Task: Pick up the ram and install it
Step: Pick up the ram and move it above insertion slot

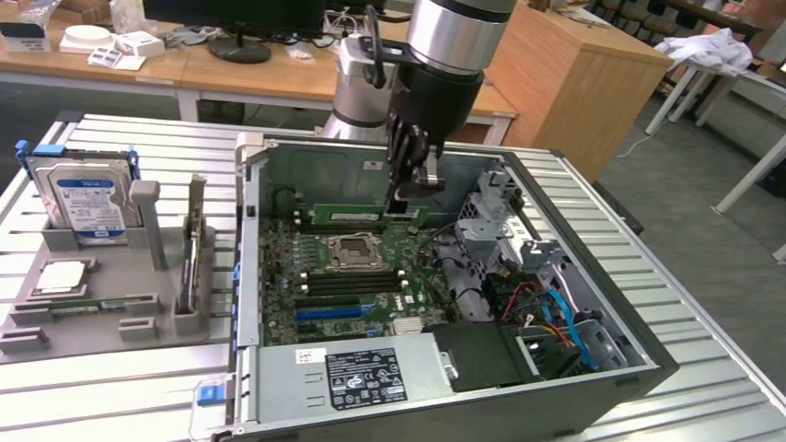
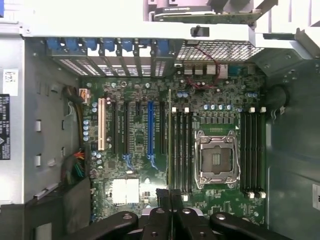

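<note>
My gripper [image 1: 411, 195] hangs inside the open computer case, shut on the right end of the ram [image 1: 363, 215], a long green stick held level above the motherboard [image 1: 289, 267]. In the wrist view the ram [image 2: 169, 140] shows edge-on as a thin line running out from my shut fingertips [image 2: 170, 197]. It lines up just beside the near bank of black memory slots [image 2: 182, 150]. In the exterior view these slots [image 1: 350, 281] lie in front of the processor socket [image 1: 352, 249]. I cannot tell how high the stick is above the slots.
The case walls [image 1: 252, 239] and the drive cage with cables [image 1: 540, 276] close in the board. A grey holder [image 1: 135, 276] at the exterior view's left carries a hard drive [image 1: 80, 198], a silver processor [image 1: 62, 276] and a thin board on edge [image 1: 194, 249].
</note>
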`<state>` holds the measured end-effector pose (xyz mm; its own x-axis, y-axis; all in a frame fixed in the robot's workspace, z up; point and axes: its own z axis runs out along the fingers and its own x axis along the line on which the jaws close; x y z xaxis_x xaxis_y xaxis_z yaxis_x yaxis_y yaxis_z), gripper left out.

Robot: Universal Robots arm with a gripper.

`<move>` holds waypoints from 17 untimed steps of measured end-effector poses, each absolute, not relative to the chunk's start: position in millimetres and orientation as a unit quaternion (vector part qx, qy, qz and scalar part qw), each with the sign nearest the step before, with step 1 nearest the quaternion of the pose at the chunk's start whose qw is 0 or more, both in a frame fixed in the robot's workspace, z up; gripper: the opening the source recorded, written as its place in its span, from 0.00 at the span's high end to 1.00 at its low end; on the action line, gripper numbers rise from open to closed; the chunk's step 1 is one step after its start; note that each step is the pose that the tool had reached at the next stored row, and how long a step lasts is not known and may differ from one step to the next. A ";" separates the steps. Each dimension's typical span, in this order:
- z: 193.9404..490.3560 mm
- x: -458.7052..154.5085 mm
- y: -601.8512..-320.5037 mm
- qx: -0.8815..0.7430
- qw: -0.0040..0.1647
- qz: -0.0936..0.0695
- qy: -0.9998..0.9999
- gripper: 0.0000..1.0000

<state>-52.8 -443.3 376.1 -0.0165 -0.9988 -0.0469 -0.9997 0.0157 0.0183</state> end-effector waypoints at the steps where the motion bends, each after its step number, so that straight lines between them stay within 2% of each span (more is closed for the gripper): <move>1: 375.9 -52.8 -442.1 -0.701 0.011 0.023 0.713 0.88; 17: 374.0 -50.8 -433.2 -0.701 0.014 0.027 0.712 0.88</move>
